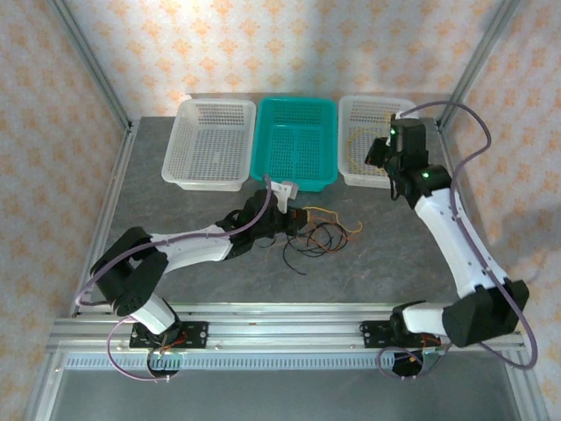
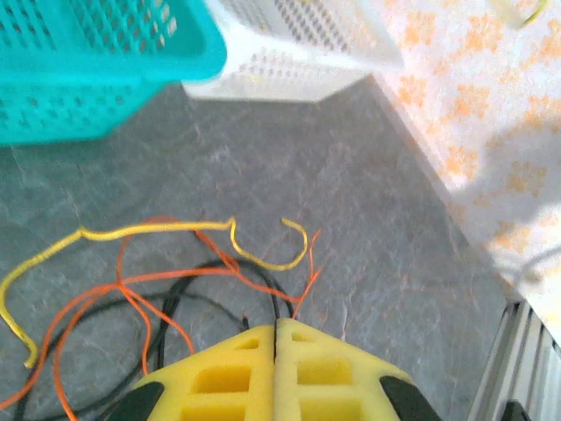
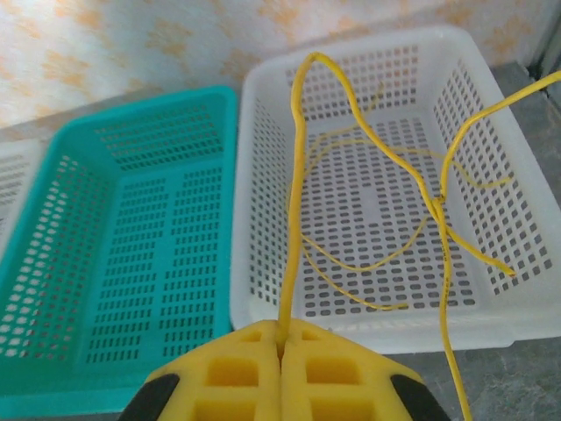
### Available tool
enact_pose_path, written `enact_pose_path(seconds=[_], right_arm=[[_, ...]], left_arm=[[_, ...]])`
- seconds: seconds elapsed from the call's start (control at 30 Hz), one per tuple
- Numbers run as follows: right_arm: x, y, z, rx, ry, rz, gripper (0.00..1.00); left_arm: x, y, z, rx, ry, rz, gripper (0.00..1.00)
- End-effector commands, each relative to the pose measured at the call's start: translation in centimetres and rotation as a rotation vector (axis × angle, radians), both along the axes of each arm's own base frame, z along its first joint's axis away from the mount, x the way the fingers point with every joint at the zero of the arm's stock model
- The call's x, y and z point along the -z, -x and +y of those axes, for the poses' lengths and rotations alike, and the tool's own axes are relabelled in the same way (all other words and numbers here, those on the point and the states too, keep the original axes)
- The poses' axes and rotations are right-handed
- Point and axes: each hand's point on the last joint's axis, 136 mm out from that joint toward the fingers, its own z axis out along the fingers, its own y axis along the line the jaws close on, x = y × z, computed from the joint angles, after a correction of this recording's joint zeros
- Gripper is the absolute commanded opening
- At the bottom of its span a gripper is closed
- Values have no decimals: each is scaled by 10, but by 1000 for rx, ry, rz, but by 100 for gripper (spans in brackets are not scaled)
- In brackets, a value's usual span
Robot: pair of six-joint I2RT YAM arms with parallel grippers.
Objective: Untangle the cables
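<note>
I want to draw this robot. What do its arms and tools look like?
Both the left arm and the right arm have white shells with chunky black joints. A purple-grey cable loops along each. Small green lights glow on the right arm. The left tool and the right tool have blocky yellow fingers with square hollows.

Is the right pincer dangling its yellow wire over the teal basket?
No, the yellow wire hangs from the right pincer over the white basket.

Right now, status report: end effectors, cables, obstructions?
Right end effector shut on yellow cable above right white basket. Left end effector shut at orange-black-yellow tangle on table. Not yet untangled; no obstruction seen.
</note>
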Motion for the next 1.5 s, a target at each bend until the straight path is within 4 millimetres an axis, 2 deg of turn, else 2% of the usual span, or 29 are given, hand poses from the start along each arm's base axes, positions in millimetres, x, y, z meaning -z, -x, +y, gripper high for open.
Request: enact_pose_path(seconds=[0.0, 0.2, 0.4, 0.6, 0.9, 0.97, 1.0, 1.03, 1.2, 1.3, 1.4, 1.47], right_arm=[[1, -26, -2, 2, -62, -29, 0], [40, -73, -15, 25, -50, 25, 0], [63, -111, -15, 49, -43, 21, 0], [88, -144, -20, 68, 15, 62, 0], [130, -179, -23, 99, 49, 153, 0], [140, -183, -19, 75, 51, 188, 11], [143, -184, -17, 59, 53, 205, 17], [146, -183, -15, 44, 52, 218, 22], [136, -176, -18, 49, 74, 193, 37], [124, -168, -23, 61, 86, 177, 39], [106, -159, -22, 58, 77, 128, 39], [91, -153, -20, 46, 71, 95, 39]], left_arm=[[-25, -14, 12, -64, -66, -90, 0], [-38, -41, 14, -107, -61, -142, 4], [-51, -68, -6, -92, -48, -171, 6], [-49, -84, -22, -81, -52, -163, 7], [-37, -113, -28, -125, -103, -135, 7], [-33, -119, -31, -124, -109, -124, 7], [-37, -119, -33, -119, -104, -126, 7], [-23, -122, -37, -111, -119, -106, 8], [-19, -122, -39, -103, -119, -99, 10], [-19, -119, -38, -95, -127, -98, 11], [-22, -116, -34, -97, -134, -108, 11], [-16, -115, -31, -99, -143, -100, 12]])
